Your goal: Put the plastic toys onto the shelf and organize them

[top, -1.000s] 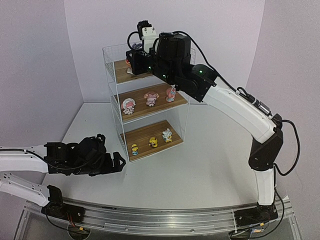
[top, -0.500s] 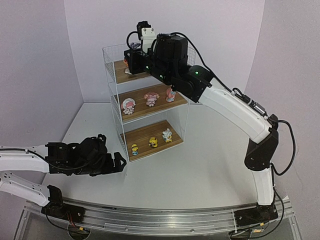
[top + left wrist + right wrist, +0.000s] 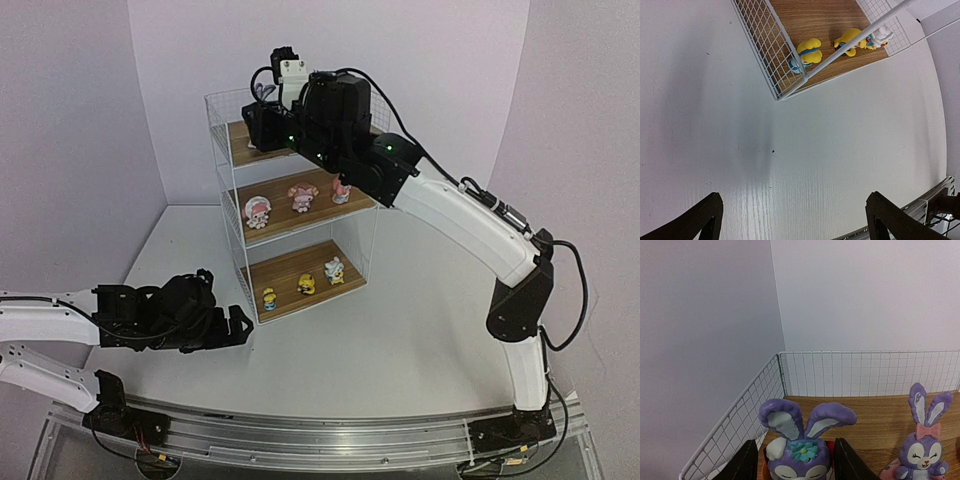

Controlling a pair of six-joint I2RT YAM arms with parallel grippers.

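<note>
A purple long-eared bunny [image 3: 797, 450] stands on the top board of the shelf [image 3: 225, 200], near its left wire corner. My right gripper [image 3: 796, 462] is open around it, a thin gap showing on each side. A second bunny [image 3: 922, 450] with a pink bow stands to its right. Three pink-white toys [image 3: 303, 198] line the middle board. Two yellow toys [image 3: 809, 51] and a white one [image 3: 881, 35] stand on the bottom board. My left gripper [image 3: 795, 220] is open over bare table, left of the shelf's foot, with nothing in it.
The shelf's white wire walls [image 3: 840, 372] close the back and left side of the top board just beyond the bunny. The right arm [image 3: 460, 215] stretches across the shelf's front right. Pale walls stand close behind and at both sides.
The right arm has shifted slightly left along the top board, and its jaws have widened off the bunny. The left arm has not moved.
</note>
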